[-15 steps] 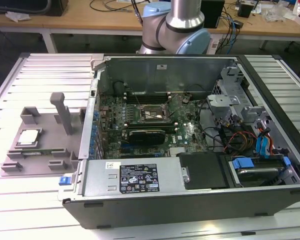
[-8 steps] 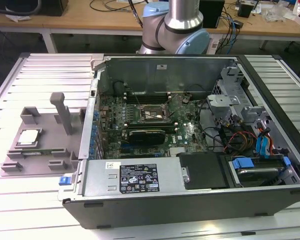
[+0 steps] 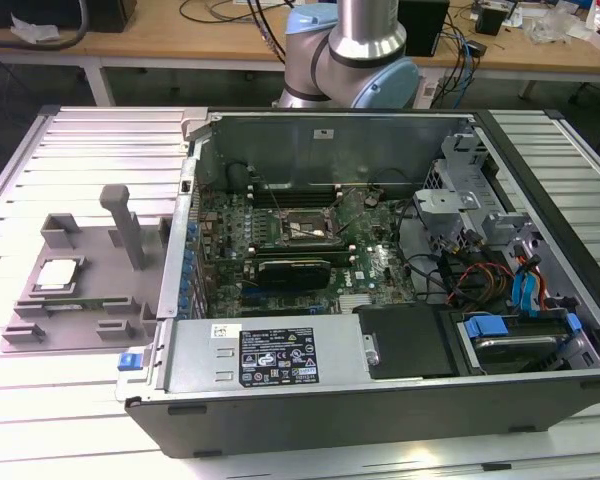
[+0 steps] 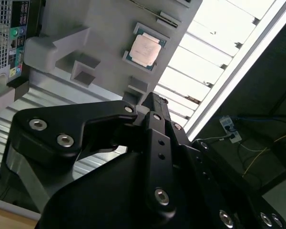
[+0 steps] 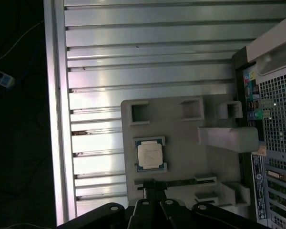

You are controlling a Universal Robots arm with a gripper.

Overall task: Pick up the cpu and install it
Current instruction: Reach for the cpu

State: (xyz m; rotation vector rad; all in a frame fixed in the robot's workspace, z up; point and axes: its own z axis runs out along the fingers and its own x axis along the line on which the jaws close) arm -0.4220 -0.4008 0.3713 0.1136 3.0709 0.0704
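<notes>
The cpu is a small square chip with a silvery top. It lies flat in a recess of the grey holder on the slatted table, at the exterior view's left. Both wrist views look down on the cpu from well above. My black gripper hangs high over the holder's edge near the chip, apart from it, shut with nothing in it. The black socket frame sits on the motherboard inside the open computer case.
The holder carries a tall grey post and a long thin strip beside the cpu. The case wall rises right next to the holder. Cables and drive bays fill the case's far side.
</notes>
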